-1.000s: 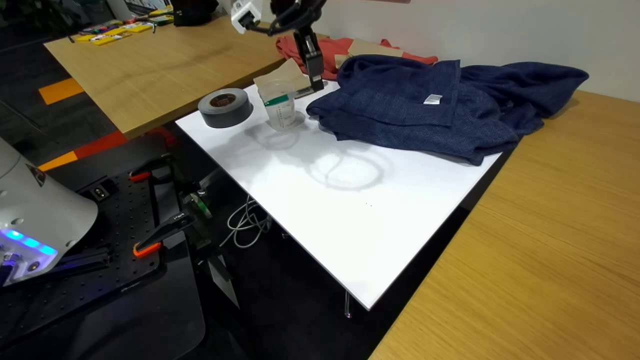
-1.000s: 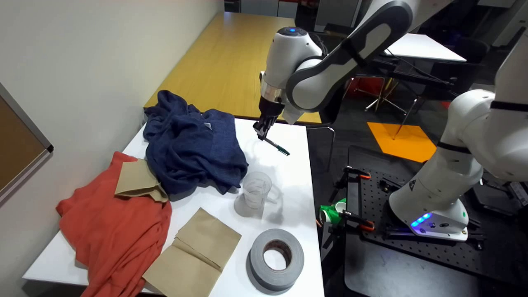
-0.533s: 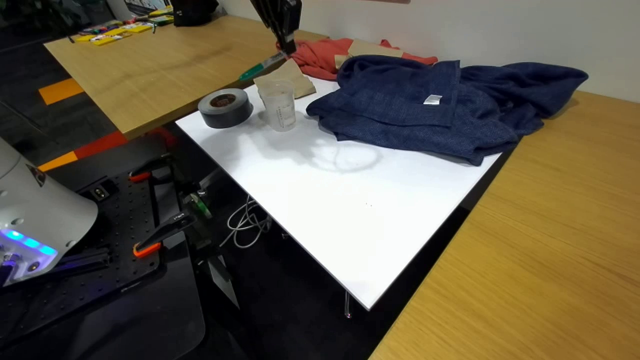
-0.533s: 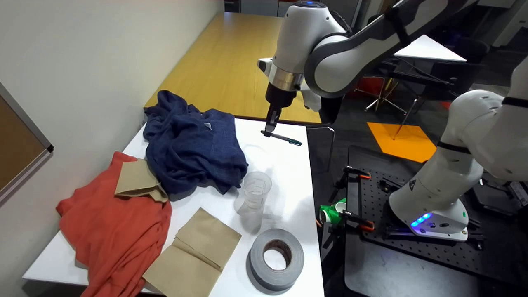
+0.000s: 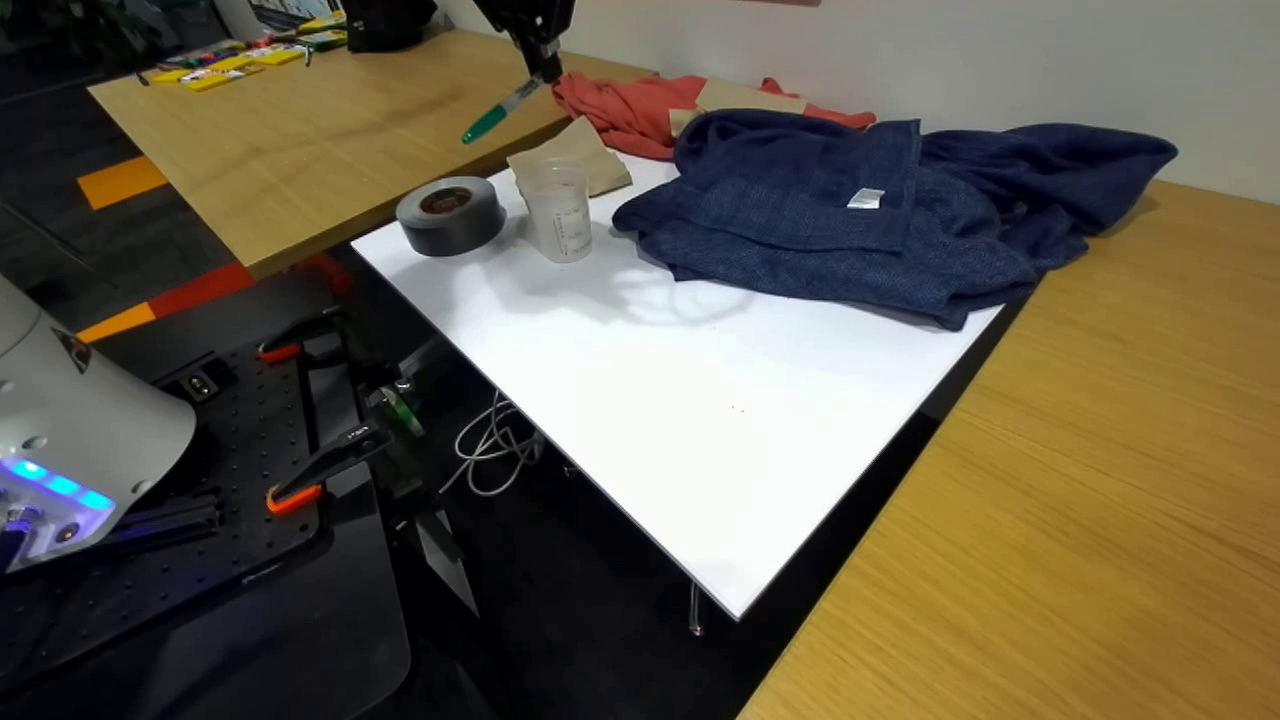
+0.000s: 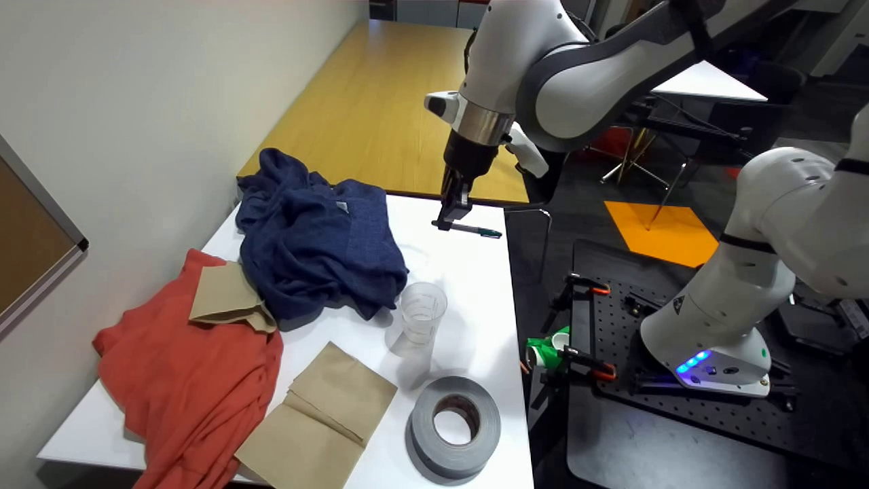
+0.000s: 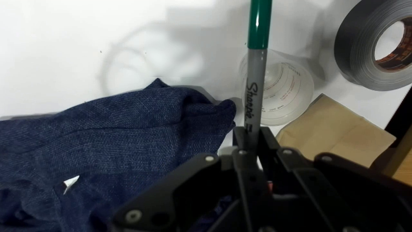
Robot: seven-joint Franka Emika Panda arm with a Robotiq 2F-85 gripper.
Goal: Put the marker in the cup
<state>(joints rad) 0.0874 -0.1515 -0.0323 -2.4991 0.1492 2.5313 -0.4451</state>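
My gripper (image 7: 253,137) is shut on the marker (image 7: 256,77), holding it near its grey end. The marker's green cap points away from the fingers. In the exterior views the marker (image 5: 503,108) (image 6: 478,230) is in the air and tilted, cap end free. The translucent cup (image 6: 422,314) stands upright on the white table, apart from the gripper (image 6: 445,224). It also shows in an exterior view (image 5: 560,215), below the raised gripper (image 5: 546,75). In the wrist view the marker passes in front of the left part of the cup (image 7: 291,93).
A grey tape roll (image 6: 456,428) stands near the cup by the table edge. A navy cloth (image 6: 319,244) lies on the cup's other side. Brown paper (image 6: 339,401) and a red cloth (image 6: 197,360) lie at the table's end.
My gripper has risen and moved up and left in an exterior view, carrying the marker away from in front of the cup. The marker has turned closer to level. The cup has not moved.
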